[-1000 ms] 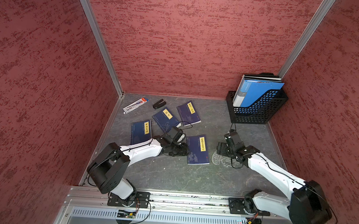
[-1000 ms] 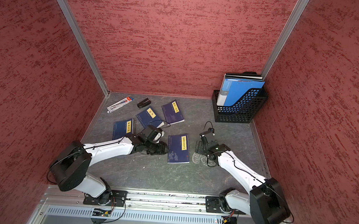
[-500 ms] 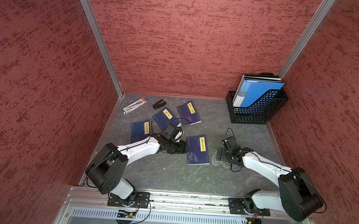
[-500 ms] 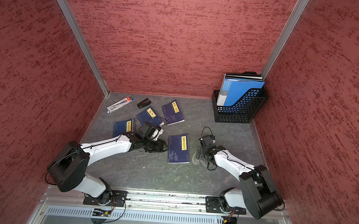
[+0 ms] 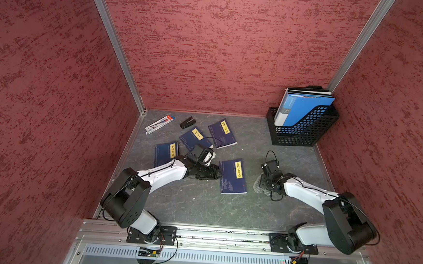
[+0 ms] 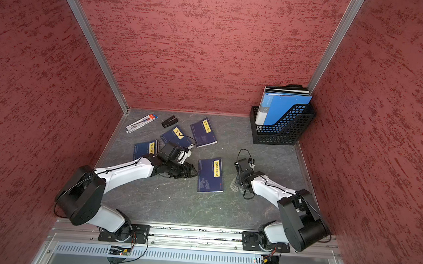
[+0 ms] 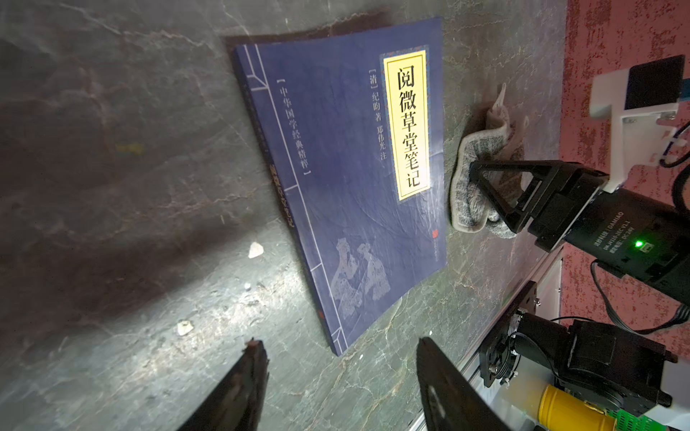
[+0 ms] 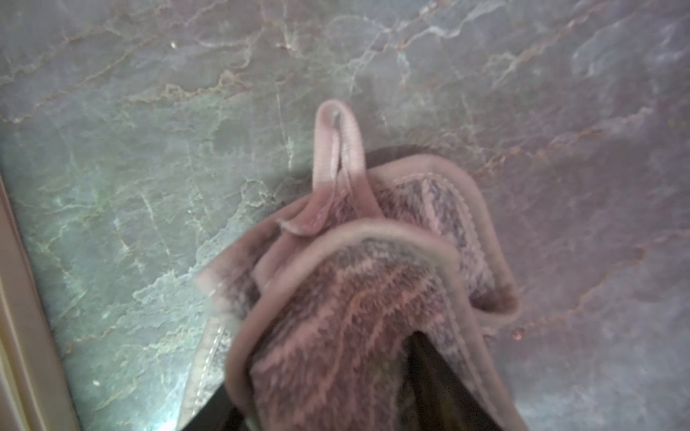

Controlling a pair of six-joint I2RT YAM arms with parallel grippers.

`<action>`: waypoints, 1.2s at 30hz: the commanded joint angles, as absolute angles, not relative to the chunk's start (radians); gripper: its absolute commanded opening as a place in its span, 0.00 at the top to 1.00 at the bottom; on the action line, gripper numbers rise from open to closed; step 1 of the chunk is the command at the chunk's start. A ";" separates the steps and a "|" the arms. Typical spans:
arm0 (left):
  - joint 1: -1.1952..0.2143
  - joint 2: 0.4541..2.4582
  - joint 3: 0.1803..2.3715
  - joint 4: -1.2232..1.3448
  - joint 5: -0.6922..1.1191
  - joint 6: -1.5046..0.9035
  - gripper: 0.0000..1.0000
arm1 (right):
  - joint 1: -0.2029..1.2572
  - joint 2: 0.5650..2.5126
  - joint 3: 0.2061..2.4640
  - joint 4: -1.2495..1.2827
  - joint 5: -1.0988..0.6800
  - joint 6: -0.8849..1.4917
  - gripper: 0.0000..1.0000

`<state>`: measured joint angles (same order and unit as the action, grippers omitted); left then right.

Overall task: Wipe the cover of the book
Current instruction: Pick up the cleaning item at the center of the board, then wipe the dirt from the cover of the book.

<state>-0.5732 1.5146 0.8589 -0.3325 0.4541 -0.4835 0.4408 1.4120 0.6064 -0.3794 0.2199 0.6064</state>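
- Grey marbled surface (image 5: 201,202): red walls on three sides, metal rail along the near edge. Widest open room in the near half, between the two arm bases.
- Black mesh file rack (image 5: 303,135): far right corner, close against both walls. Upright blue folders (image 5: 305,105) inside, lower parts screened by the mesh.
- Navy book (image 5: 233,176), yellow title label: flat, cover up, mid-surface, bare room along all four edges, between the two sets of fingers.
- Further navy books (image 5: 222,133), three in all: far left quarter, close but apart, the nearer ones partly hidden behind the left arm and wrist.
- Grey cloth (image 5: 256,188): bunched, just right of the book and apart from it, partly hidden under the right wrist.
- Left fingers (image 7: 242,388): spread, holding nothing, low and just beside the book's spine edge; contact not clear.
- Right fingers (image 5: 264,184): still part open, closing on the cloth, blurred in the right wrist view.
- Pen box (image 5: 159,124), black stapler (image 5: 187,122): far left corner, near the back wall.
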 commanded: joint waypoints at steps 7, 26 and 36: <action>-0.531 1.473 0.853 -0.337 0.473 -0.444 0.35 | 0.441 1.406 0.637 -0.395 0.134 0.595 0.81; -0.525 1.361 0.858 -0.444 0.325 -0.469 0.22 | 0.576 1.573 0.974 -0.258 -0.002 0.448 0.84; -0.469 1.223 0.801 -0.478 0.285 -0.470 0.06 | 0.580 1.745 0.958 -0.162 -0.017 0.456 0.86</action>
<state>-0.4862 1.2583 0.8242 -0.4580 0.3077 -0.4808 0.5755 1.7222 0.9657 -0.2119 -0.0109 0.4629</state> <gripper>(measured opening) 0.933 0.143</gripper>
